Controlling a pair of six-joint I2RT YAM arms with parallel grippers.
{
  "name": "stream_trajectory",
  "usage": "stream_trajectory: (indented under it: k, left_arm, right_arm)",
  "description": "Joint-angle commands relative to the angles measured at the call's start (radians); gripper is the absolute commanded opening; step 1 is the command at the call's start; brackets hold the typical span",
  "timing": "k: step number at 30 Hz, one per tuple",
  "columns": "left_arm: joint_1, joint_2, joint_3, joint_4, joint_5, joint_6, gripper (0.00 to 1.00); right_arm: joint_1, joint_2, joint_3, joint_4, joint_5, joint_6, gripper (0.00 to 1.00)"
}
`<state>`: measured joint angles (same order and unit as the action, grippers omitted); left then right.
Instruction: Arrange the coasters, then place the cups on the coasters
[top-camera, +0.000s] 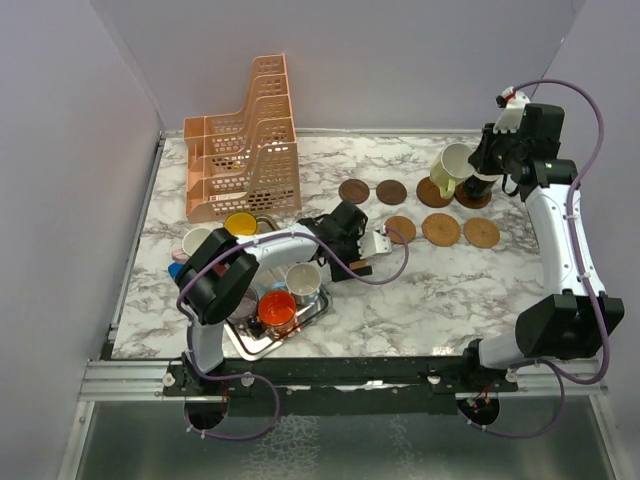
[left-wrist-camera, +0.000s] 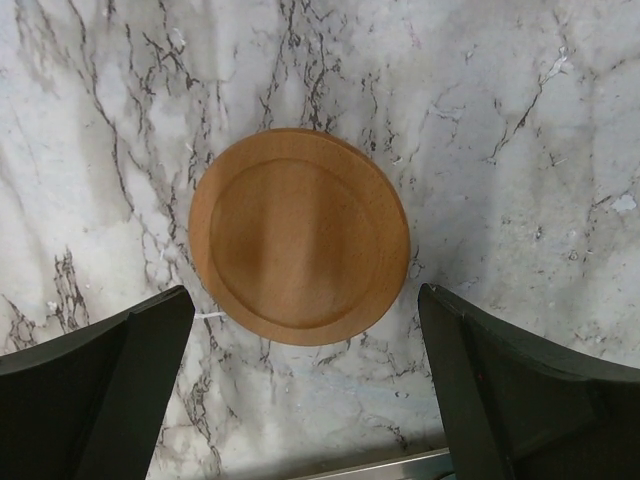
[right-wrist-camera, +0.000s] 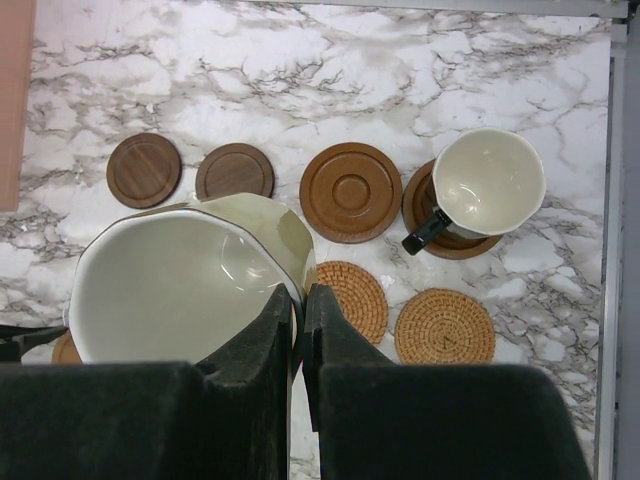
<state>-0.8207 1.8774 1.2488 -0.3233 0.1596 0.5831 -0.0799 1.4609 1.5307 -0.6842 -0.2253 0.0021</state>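
Observation:
A tan rimmed coaster (left-wrist-camera: 300, 235) lies flat on the marble. My left gripper (left-wrist-camera: 305, 400) is open above its near edge, one finger on each side and nothing held; in the top view the left gripper (top-camera: 385, 240) is over that coaster (top-camera: 400, 229). My right gripper (right-wrist-camera: 303, 310) is shut on the rim of a pale yellow cup (right-wrist-camera: 180, 280), lifted above the coaster rows; the same cup (top-camera: 455, 168) shows from above. A white cup with a black handle (right-wrist-camera: 487, 185) stands on a brown coaster (right-wrist-camera: 450, 243). Two dark coasters (right-wrist-camera: 144, 170) (right-wrist-camera: 235, 171), a rimmed one (right-wrist-camera: 351, 192) and two woven ones (right-wrist-camera: 350, 300) (right-wrist-camera: 445, 325) lie bare.
A silver tray (top-camera: 250, 340) at the front left holds an orange cup (top-camera: 277, 308) and a cream cup (top-camera: 304, 279). A yellow cup (top-camera: 241, 224) and a white cup (top-camera: 197, 241) stand behind it. A peach plastic organiser (top-camera: 245, 150) fills the back left.

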Motion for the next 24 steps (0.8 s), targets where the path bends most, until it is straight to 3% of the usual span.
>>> stream_trajectory:
  k: [1,6,24]
  left_arm:
    - [-0.008,0.041,0.024,0.0,-0.029,0.032,0.99]
    - [-0.008,0.079,0.057,0.001,-0.029,0.027,0.98]
    - [0.046,0.235,0.271,-0.045,0.112,-0.012,0.69]
  right_arm:
    - [-0.014,-0.074,-0.013,0.081,-0.045,0.003,0.01]
    - [-0.018,-0.085,-0.028,0.082,-0.052,0.0,0.01]
    - [-0.029,-0.142,-0.09,0.109,-0.039,-0.012,0.01]
